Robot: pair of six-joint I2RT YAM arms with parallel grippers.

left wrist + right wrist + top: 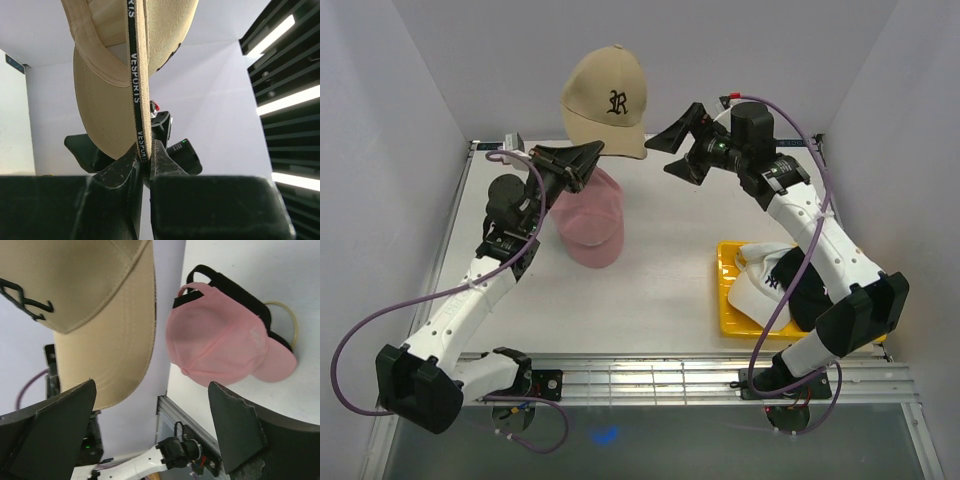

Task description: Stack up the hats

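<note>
- Caps counted: five. One tan cap [605, 100] with a dark "R" logo, one pink cap [590, 225], two black caps [235, 287], one white cap [760, 280] with a dark logo.
- Tan cap: held in the air above the back middle of the table, brim edge pointing down.
- Left gripper [145, 167]: clenched on the brim edge of the tan cap. The left wrist view shows both fingers pinching it.
- Right gripper [675, 150]: released, jaws spread wide, holding nothing. It hangs just beside the tan cap's brim, not touching it.
- Pink cap: lies over one black cap on the table's left half, below the tan cap. Only the black strap and rim show.
- One gold wire ring [292, 320] shows at the pink brim end.
- White cap: lies in the single yellow tray [725, 300], on the table's right side.
- Surface: one pale grey table [670, 250].
- Room: plain white walls [740, 50] enclose it at the back and both sides.
</note>
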